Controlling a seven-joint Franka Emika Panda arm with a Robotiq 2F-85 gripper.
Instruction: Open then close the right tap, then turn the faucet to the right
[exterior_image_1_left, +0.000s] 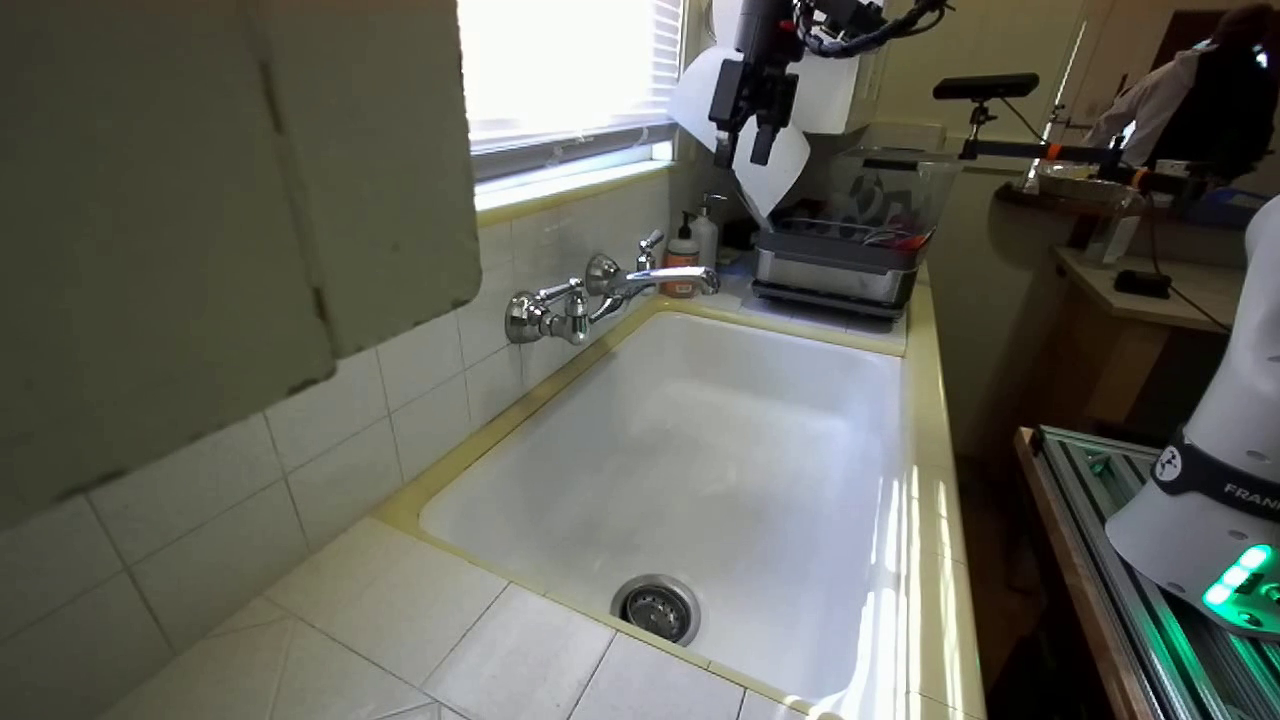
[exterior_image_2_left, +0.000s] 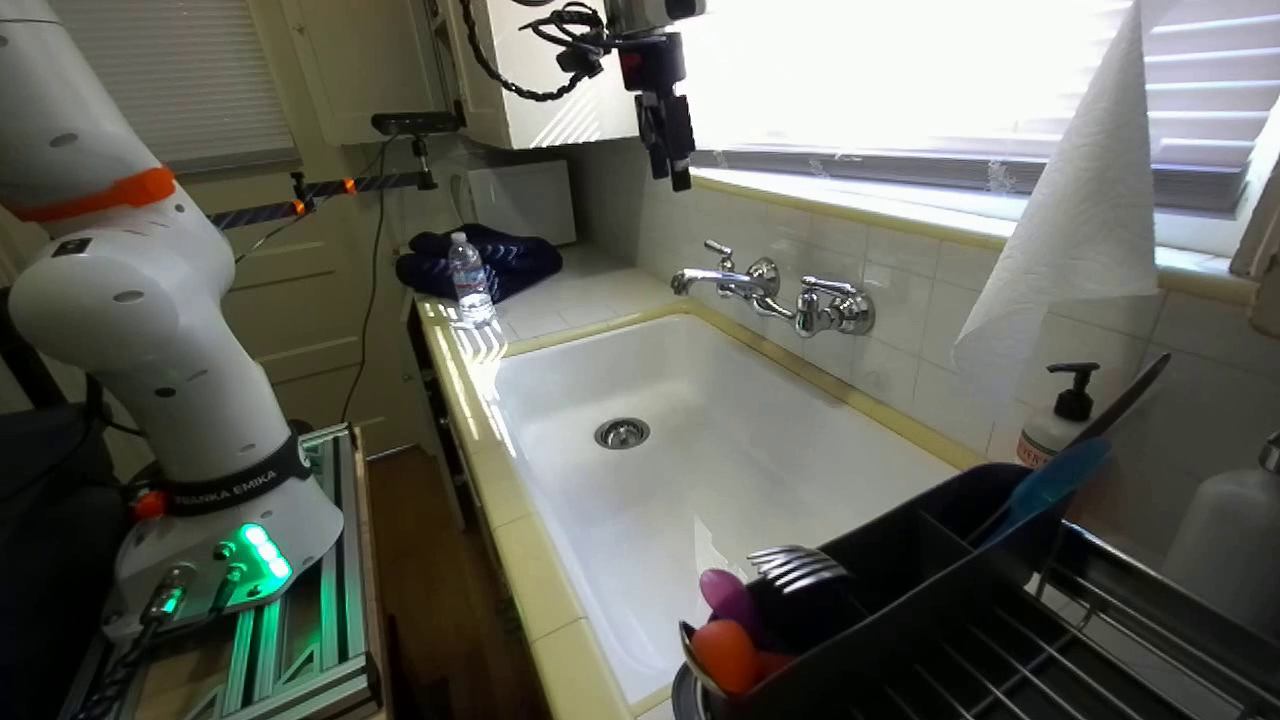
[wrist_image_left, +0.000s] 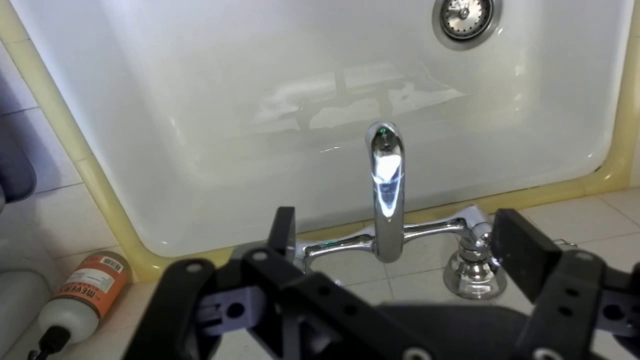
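The right tap (exterior_image_1_left: 648, 248), a small chrome handle, is on the soap-bottle end of the wall fixture. It also shows in an exterior view (exterior_image_2_left: 830, 288); in the wrist view it is hidden behind a finger. The faucet (exterior_image_1_left: 665, 276), a slim chrome spout, points out over the sink; it shows between the fingers in the wrist view (wrist_image_left: 387, 175). The twin chrome handle (exterior_image_2_left: 718, 250) is on the fixture's drain end. My gripper (exterior_image_1_left: 743, 150) is open and empty, well above the fixture in both exterior views, touching nothing. No water stream shows.
The white sink (exterior_image_1_left: 905, 420) lies below the fixture. Soap bottles (exterior_image_1_left: 681, 260), a dish rack (exterior_image_1_left: 830, 270) and a hanging paper towel (exterior_image_2_left: 1080, 200) are at the right-tap end. A window sill (exterior_image_2_left: 850, 205) runs above the fixture. A water bottle (exterior_image_2_left: 470, 280) stands on the drain-end counter.
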